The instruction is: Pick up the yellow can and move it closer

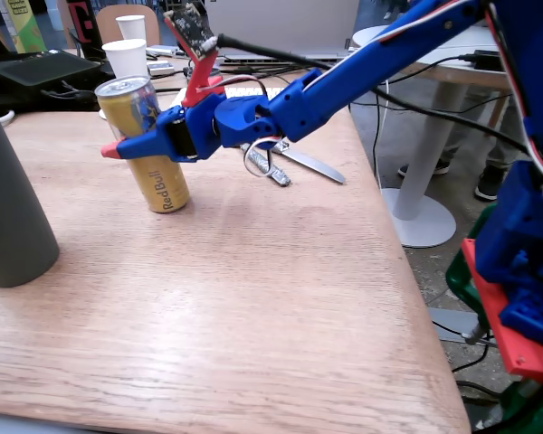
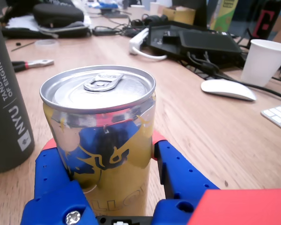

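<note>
The yellow can (image 1: 152, 145) stands on the wooden table (image 1: 253, 298), tilted slightly so its silver top leans toward the left of the fixed view; whether its base sits flat or is partly lifted cannot be told. Its dark lettering runs down the lower body. In the wrist view the yellow can (image 2: 103, 145) fills the centre, pull tab on top, a blue patch on its face.

The gripper (image 1: 138, 145) has its jaws clenched around the can's middle. In the wrist view the gripper (image 2: 103, 152) shows 1 blue finger (image 2: 54, 171) against the can's left side and the other against its right, each red at the tip. The blue arm (image 1: 362, 68) reaches in from the upper right of the fixed view.

A dark grey cylinder (image 1: 9, 208) stands well apart at the left edge of the fixed view; in the wrist view the same cylinder (image 2: 9, 98) bears white lettering. Behind the can, 2 white paper cups (image 1: 127, 56) stand, 1 farther back. A metal tool (image 1: 308, 165) lies on the table beneath the arm. The wrist view shows a white mouse (image 2: 228, 89) and a paper cup (image 2: 266, 62) to the right.
</note>
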